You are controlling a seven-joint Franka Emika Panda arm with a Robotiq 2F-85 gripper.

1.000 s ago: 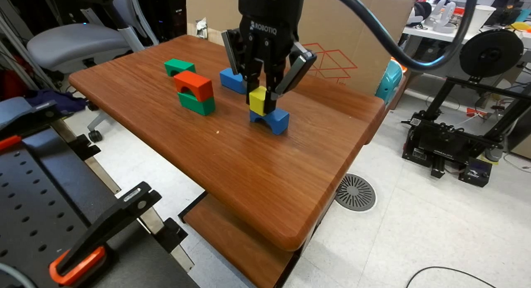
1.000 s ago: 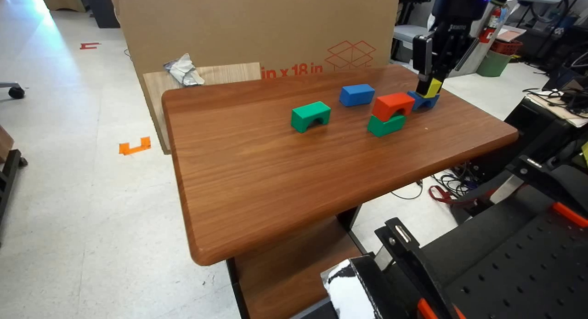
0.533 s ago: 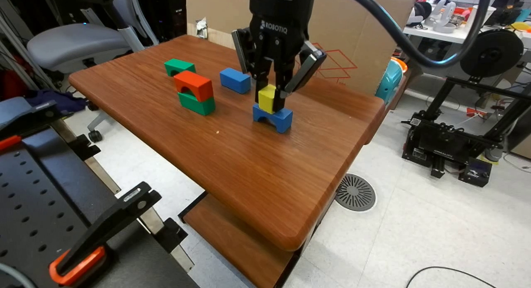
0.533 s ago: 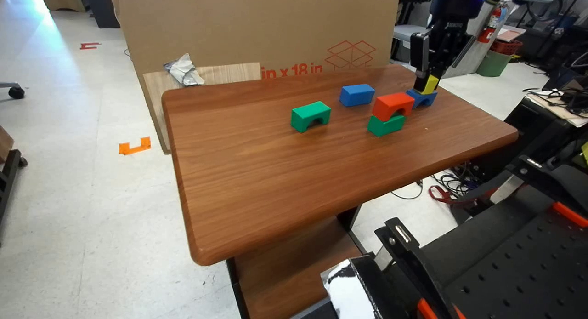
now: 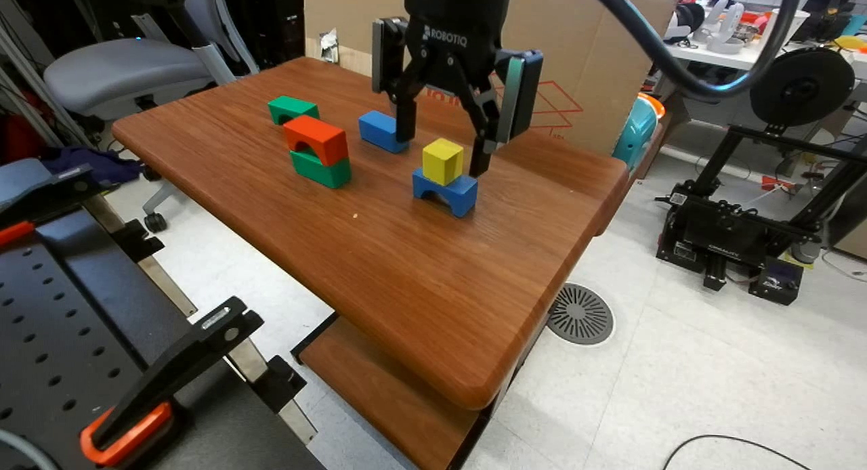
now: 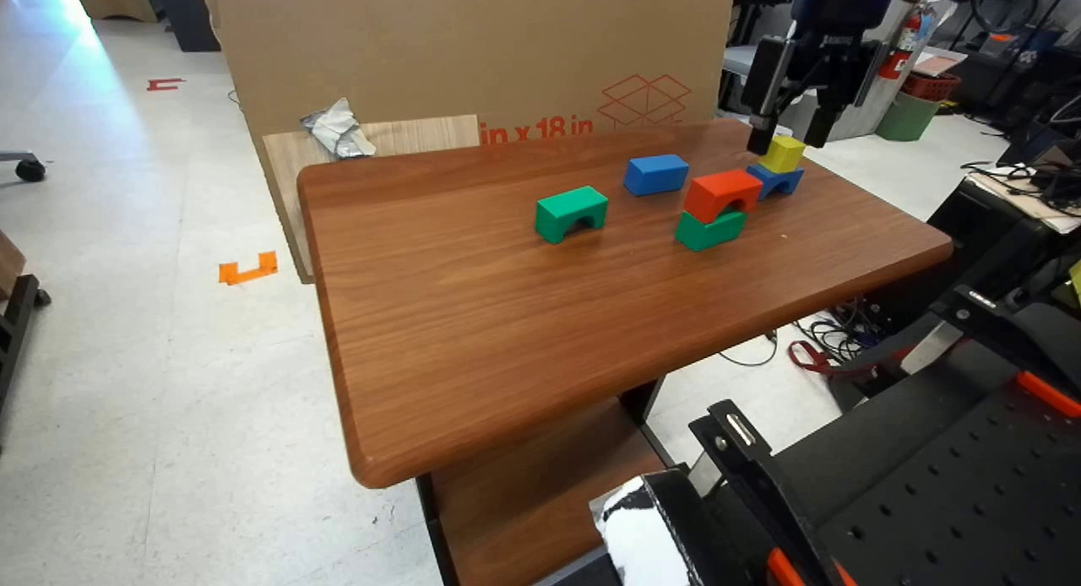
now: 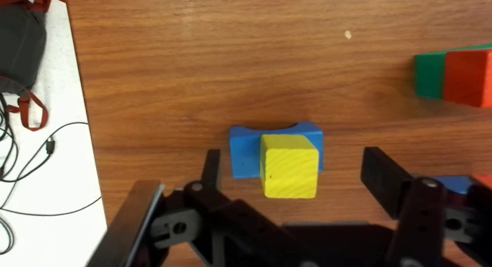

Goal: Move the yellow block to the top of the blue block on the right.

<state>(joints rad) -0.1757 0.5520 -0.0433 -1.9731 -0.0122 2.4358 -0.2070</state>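
Observation:
The yellow block [image 5: 443, 162] rests on top of the blue block [image 5: 462, 195], an arch on the wooden table, as both exterior views show. Seen from above in the wrist view, the yellow block [image 7: 291, 174] sits toward one end of the blue block [image 7: 245, 158]. My gripper [image 5: 441, 150] stands open over the stack, one finger on either side of the yellow block and a gap to each. No thing is between the pads except that free-standing cube, which touches neither finger in the wrist view.
Another blue block [image 6: 656, 176] lies on the table. Near it, a red arch [image 5: 316, 138] sits on a green block [image 5: 321, 171], and a separate green arch [image 6: 571, 214] stands apart. A large cardboard box [image 6: 473, 54] rises behind the table [image 6: 473, 316].
The fingers have spread and let go of the yellow block, which stays on the blue one. Earlier, yellow block and blue block shifted slightly together with the gripper.

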